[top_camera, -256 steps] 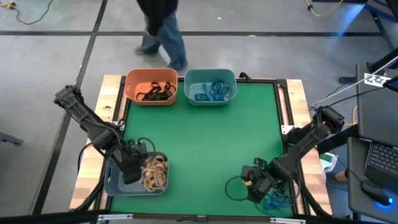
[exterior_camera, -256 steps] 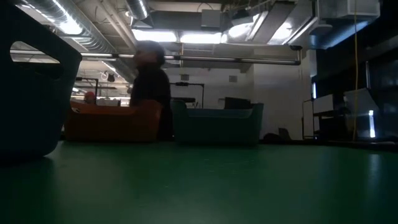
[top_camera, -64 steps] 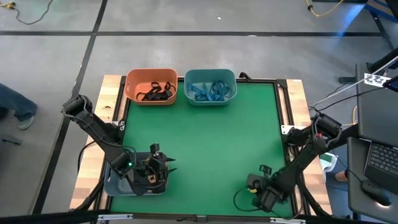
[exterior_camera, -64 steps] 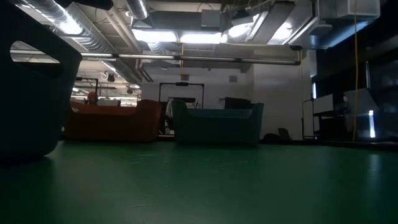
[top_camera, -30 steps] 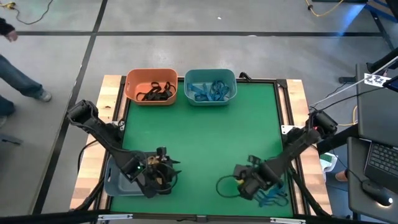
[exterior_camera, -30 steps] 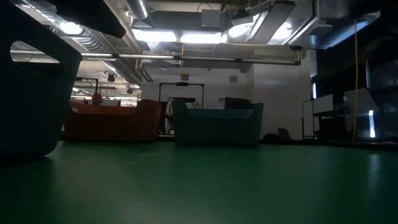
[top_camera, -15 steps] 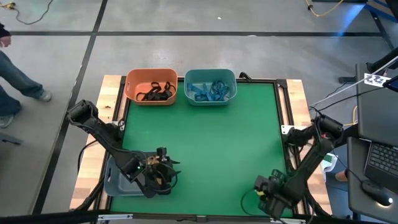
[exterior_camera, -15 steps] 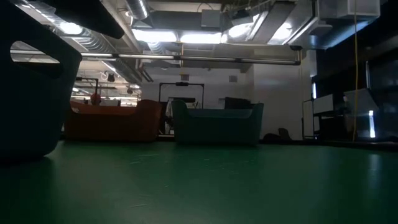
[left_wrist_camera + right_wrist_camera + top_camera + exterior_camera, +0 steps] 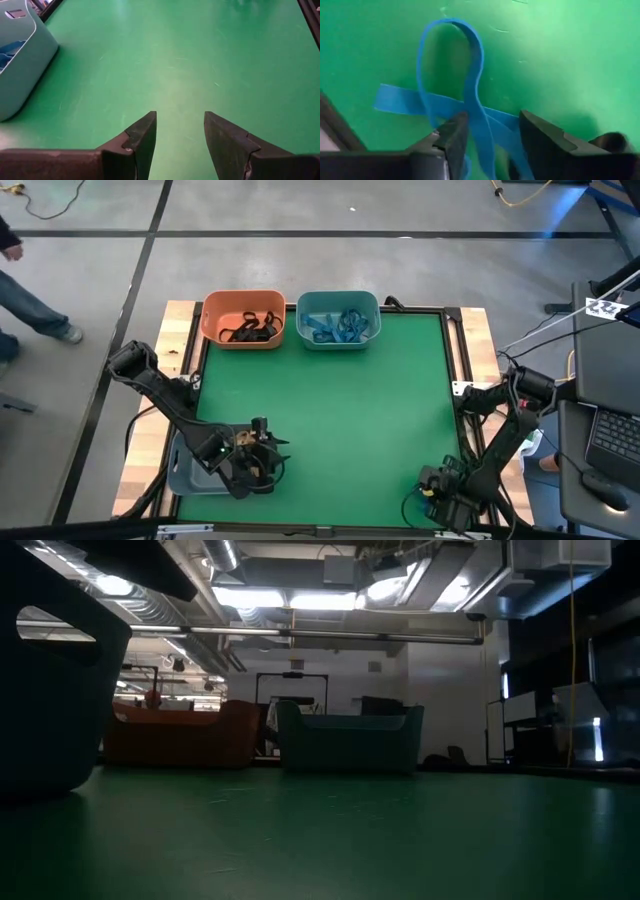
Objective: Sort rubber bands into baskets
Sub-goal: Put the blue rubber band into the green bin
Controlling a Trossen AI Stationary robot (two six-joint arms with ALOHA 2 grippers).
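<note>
Two or more blue rubber bands (image 9: 475, 107) lie on the green table near its front right corner. My right gripper (image 9: 493, 116) points down over them, open, with band strands between its fingers; in the high view it (image 9: 440, 498) hides them. My left gripper (image 9: 180, 117) hangs open with nothing between its fingers, over the green table just right of the grey basket (image 9: 185, 475) at the front left (image 9: 268, 463). The orange basket (image 9: 243, 318) holds black bands and the teal basket (image 9: 338, 318) blue ones; both stand on the table's far side. My right gripper comes from above, one finger (image 9: 454, 132) on each side of the crossing blue strands (image 9: 482, 130), one of which stands up in a twisted loop. I cannot tell whether the fingers touch them.
A laptop (image 9: 600, 442) sits beyond the table's right edge, and black cables (image 9: 415, 505) loop near the right arm. A person (image 9: 20, 290) walks on the floor at the far left. The middle of the green table (image 9: 350, 410) is bare.
My right gripper has gone toward the table's right and near edges and down, and now stands over the blue bands that lay beside it a second ago. The bands lie where they were.
</note>
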